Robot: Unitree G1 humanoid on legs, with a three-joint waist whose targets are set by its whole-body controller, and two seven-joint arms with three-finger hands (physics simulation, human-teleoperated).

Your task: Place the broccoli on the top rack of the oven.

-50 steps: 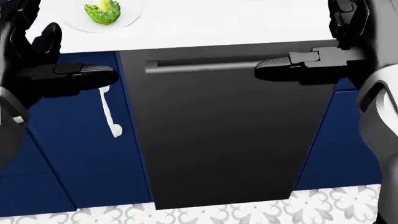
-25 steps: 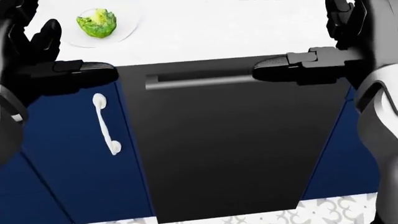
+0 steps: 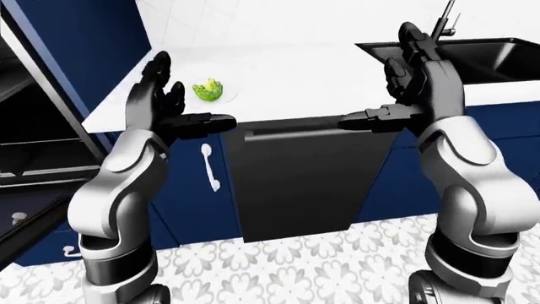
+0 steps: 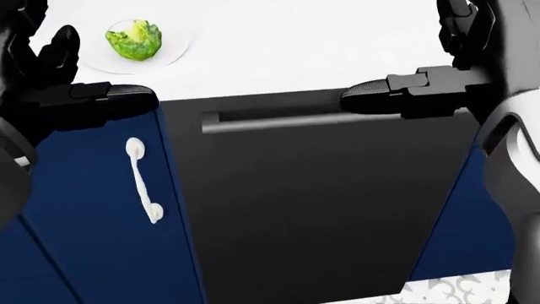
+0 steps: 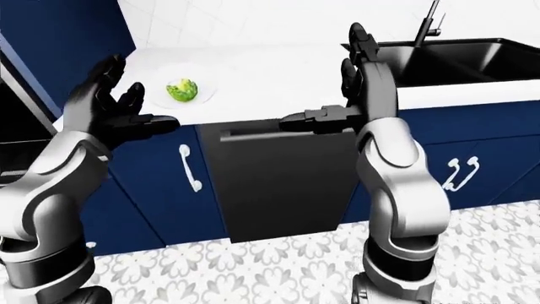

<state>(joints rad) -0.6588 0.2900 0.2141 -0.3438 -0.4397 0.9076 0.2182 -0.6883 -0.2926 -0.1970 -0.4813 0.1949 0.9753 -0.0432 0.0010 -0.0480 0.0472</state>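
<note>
White worktop (image 3: 278, 82) runs above navy cabinets; broccoli (image 3: 207, 90) sits on a plate (image 4: 173, 47) near its edge. Both my left hand (image 3: 164, 104) and right hand (image 3: 413, 82) hover wide, empty. It looks light, knobbly, somewhat crushable; I'd cradle the crown gently

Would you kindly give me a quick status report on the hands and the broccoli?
Left hand open, empty. Right hand open, empty. Broccoli on its plate on the counter, untouched. Nothing between hands and broccoli.
</note>
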